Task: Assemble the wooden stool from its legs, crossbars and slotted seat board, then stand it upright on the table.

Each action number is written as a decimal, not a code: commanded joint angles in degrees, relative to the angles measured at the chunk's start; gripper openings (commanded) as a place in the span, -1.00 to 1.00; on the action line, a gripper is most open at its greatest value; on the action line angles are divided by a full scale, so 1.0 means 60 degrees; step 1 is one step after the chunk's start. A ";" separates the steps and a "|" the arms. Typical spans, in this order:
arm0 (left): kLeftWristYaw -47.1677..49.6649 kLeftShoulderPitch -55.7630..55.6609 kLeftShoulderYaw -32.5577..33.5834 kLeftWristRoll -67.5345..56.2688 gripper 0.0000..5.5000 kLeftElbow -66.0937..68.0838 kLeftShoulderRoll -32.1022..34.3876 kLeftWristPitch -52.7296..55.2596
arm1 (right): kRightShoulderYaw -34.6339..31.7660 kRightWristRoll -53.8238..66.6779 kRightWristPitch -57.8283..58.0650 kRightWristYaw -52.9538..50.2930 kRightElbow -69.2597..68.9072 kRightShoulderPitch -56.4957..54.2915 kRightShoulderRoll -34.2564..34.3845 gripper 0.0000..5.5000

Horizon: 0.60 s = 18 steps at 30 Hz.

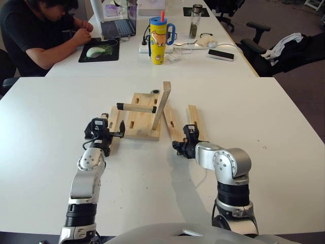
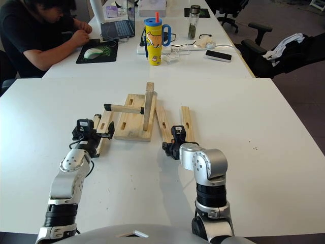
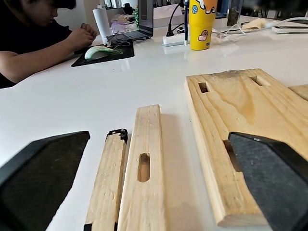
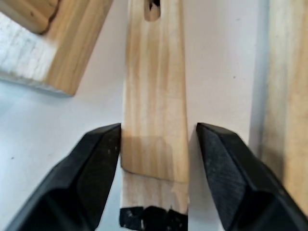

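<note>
Right wrist view | right gripper [image 4: 158, 128] parted astride leg [image 4: 154, 91] end, not yet pinching | I'd centre, then close squarely before lifting | left gripper [image 3: 160, 137] wide

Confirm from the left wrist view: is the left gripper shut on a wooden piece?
No: the left gripper is wide open, and the slotted leg lies loose in the gap, ungrasped.
</note>
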 commanded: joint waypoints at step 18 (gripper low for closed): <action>-0.2436 -0.0527 -0.2158 -0.0035 0.96 0.1357 0.0377 0.3154 | -0.1220 -0.0426 -0.0959 0.0791 0.0359 -0.1051 0.0376 -0.24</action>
